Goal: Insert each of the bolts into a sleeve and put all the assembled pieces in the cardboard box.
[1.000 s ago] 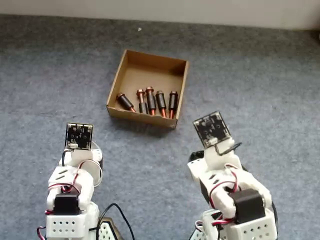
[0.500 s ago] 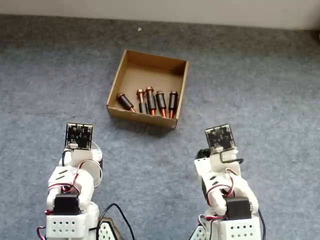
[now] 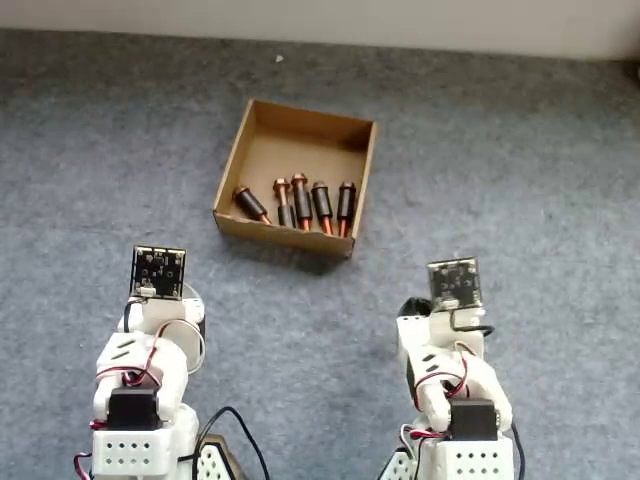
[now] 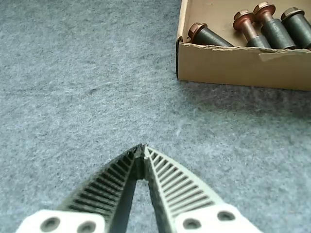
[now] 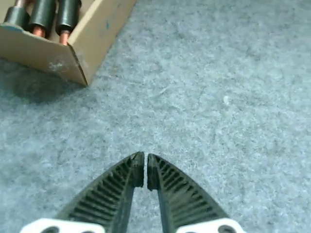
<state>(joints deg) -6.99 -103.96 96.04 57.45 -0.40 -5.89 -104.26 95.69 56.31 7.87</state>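
Observation:
The cardboard box [image 3: 239,153] sits on the grey carpet in the middle of the high view, and several copper bolts in dark sleeves [image 3: 302,203] lie side by side along its near wall. The left arm [image 3: 150,330] is pulled back at the near left, its gripper [image 4: 143,148] shut and empty above bare carpet short of the box [image 4: 243,63]. The right arm [image 3: 450,340] is pulled back at the near right, its gripper [image 5: 145,162] also shut and empty, with the box corner [image 5: 80,60] and sleeve ends [image 5: 43,14] ahead of it.
Grey carpet [image 3: 520,180] lies all around the box, with open floor between the arms. A pale wall edge [image 3: 400,20] runs along the far side.
The right arm has drawn back from the box toward its base and straightened. The left arm has not moved.

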